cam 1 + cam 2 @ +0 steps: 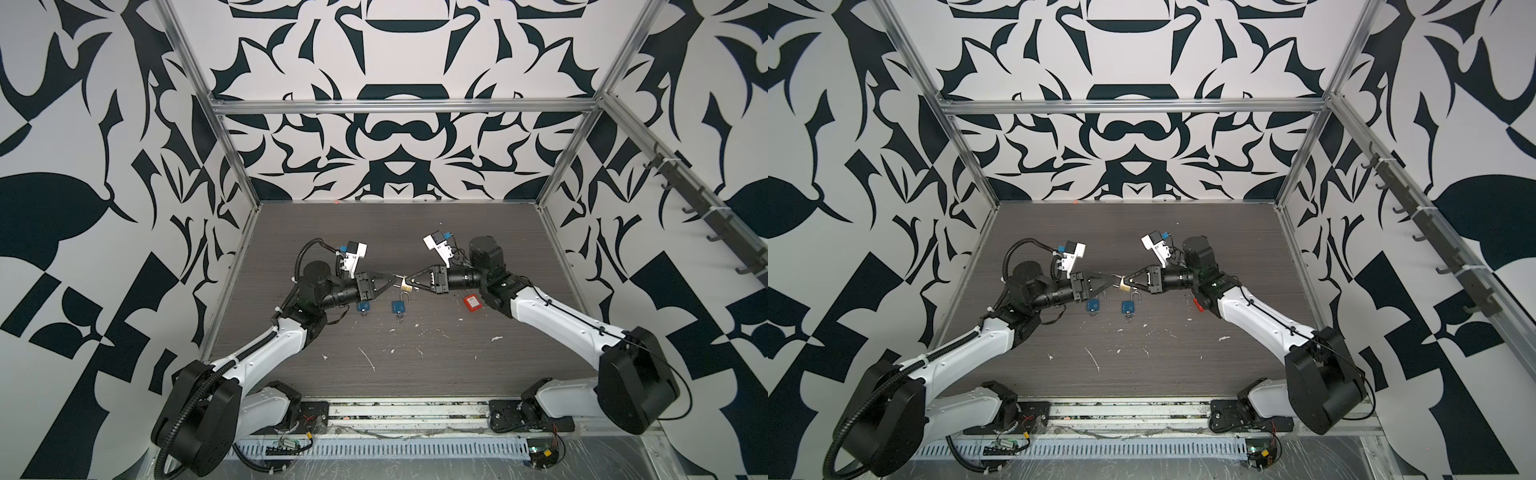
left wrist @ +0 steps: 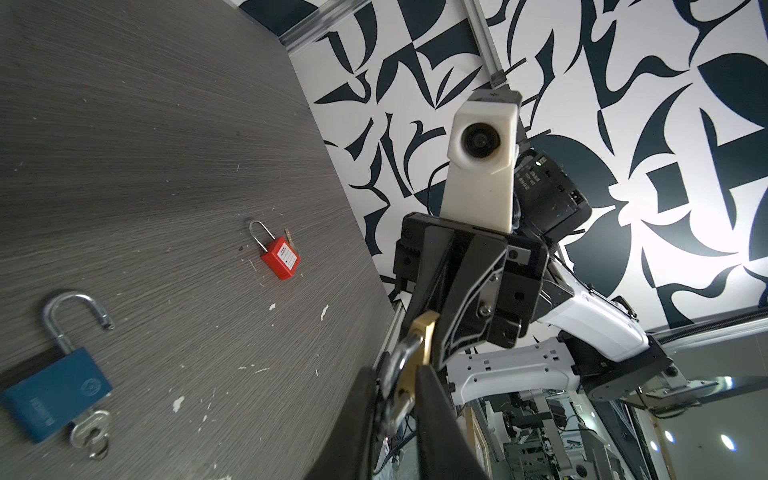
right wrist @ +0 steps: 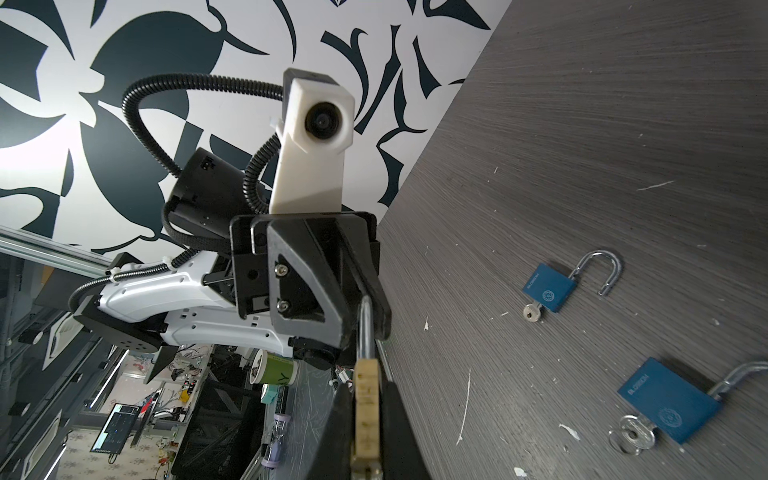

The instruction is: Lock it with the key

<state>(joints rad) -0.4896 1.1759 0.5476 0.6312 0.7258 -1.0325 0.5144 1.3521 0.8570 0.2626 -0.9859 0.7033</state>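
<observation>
Above grey table, arms tip to tip, left fingers closing on shackle, right fingers tight on brass padlock.

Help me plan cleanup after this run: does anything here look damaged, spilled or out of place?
The table looks scarred: white flecks and scratches scatter across its near half, like a gouged or flaking surface. The two blue padlocks lie with shackles open and keys in, which suits the task.

We log a brass padlock with a silver shackle, a blue padlock, a second blue padlock, and a red padlock with a white label. Table: grey woodgrain, flecked white. Walls: white with dark navy swirling shapes.
</observation>
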